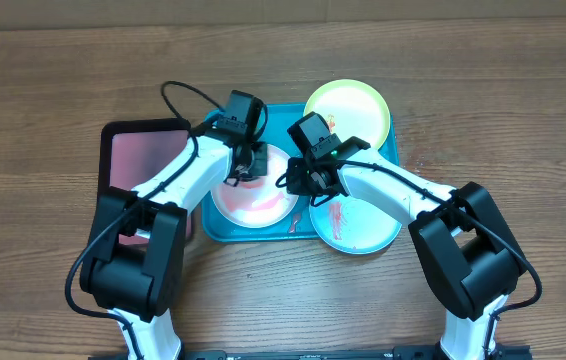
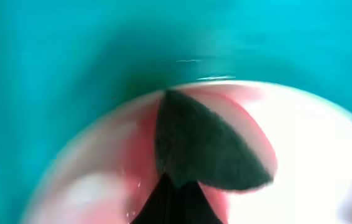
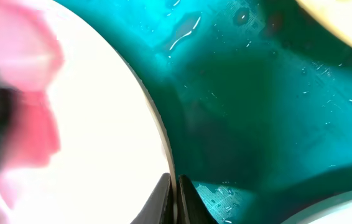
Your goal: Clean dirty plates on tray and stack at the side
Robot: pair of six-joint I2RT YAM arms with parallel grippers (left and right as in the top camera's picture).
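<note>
The white plate [image 1: 263, 205] lies on the turquoise tray [image 1: 281, 115], smeared red. My left gripper [image 1: 246, 172] is shut on a dark green scrub pad [image 2: 207, 146] and presses it on the plate's red smear [image 2: 132, 155]. My right gripper [image 1: 305, 187] is shut on the white plate's rim [image 3: 163, 143], one finger each side. The yellow-green plate [image 1: 348, 105] lies at the tray's far right corner. The mint-blue plate [image 1: 358, 225], with red smears, lies over the tray's near right edge.
A smaller black-rimmed tray [image 1: 143, 150] with a pinkish inside sits left of the turquoise tray. Water drops lie on the turquoise tray floor [image 3: 257, 81]. Wooden table [image 1: 43, 100] is all around.
</note>
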